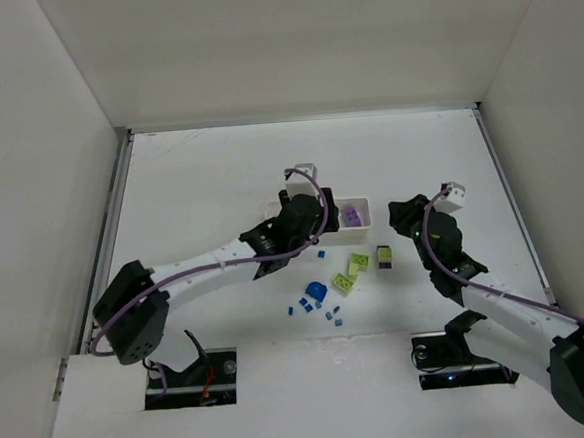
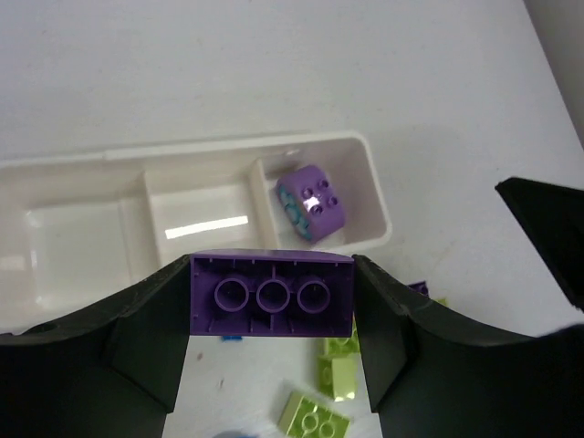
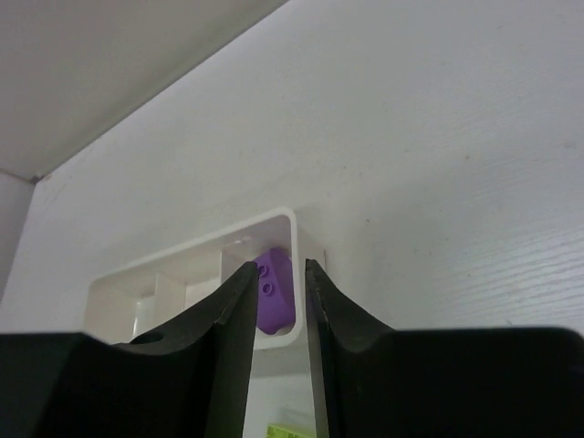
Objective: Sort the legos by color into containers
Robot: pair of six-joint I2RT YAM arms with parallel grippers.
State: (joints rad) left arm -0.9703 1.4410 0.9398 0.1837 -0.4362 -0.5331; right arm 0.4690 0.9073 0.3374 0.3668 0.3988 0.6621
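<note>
- Nearest to the arm bases, the small blue bits [image 1: 318, 309] lay scattered on the white table [image 1: 199, 185], with the round blue piece [image 1: 316, 290] just behind them.
- Just beyond them lay the lime green bricks [image 1: 351, 273], flat and with studs up (glossy plastic, sharp corners).
- Above these, the left gripper [image 2: 272, 274] was clenched on a purple brick [image 2: 272, 297]. The brick's hollow underside, with three round tubes in a row, faced the wrist camera.
- The brick's long axis ran from one finger to the other, roughly parallel to the long side of the white tray [image 2: 228, 151].
- In my judgement the coming move turns on one relation. The end compartment [image 2: 372, 196] lay ahead of the held brick and a little to its right, and a purple piece [image 2: 312, 201] with teal on its side rested there.
- The middle and the far-left compartments looked empty, smooth and shiny, with thin walls and rounded corners.
- The left arm was the nearer one to that compartment; in the top view its wrist hung over the tray.
- The right gripper [image 3: 280, 301] stood off the tray's right end and pointed at it. Its jaws were almost together, with only a thin slit, and grasped nothing.
- The table surface showed a faint grain, and plain white walls closed the scene behind.
</note>
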